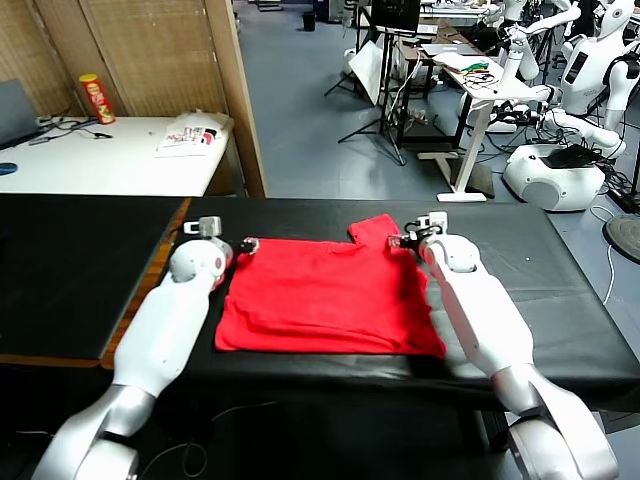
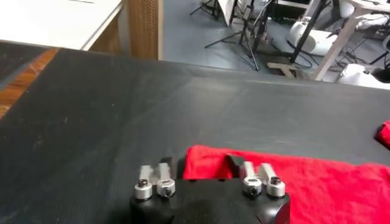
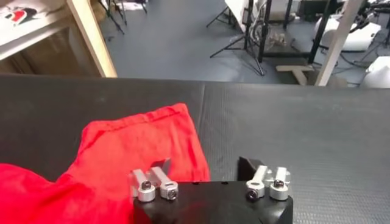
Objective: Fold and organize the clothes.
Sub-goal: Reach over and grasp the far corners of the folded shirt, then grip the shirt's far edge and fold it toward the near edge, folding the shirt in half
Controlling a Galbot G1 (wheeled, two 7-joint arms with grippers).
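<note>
Both arms outstretched over T-shirt (image 1: 325,295)

Black worktop (image 1: 560,270) spans foreground. White table (image 1: 100,160) at 10 o'clock, red snack canister (image 1: 96,98) on it. Wooden partition (image 1: 235,90) at 11 o'clock. Grey-blue floor (image 1: 300,130) at 12 o'clock. White height-adjustable desk (image 1: 480,100) at 1 o'clock.

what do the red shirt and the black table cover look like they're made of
Red shirt: soft matte woven or knit fabric, likely cotton; it lies limp with gentle wrinkles and no sheen. Black table cover: looks like a rubbery or foam mat, matte, with a fine dotted texture in the wrist views.
</note>
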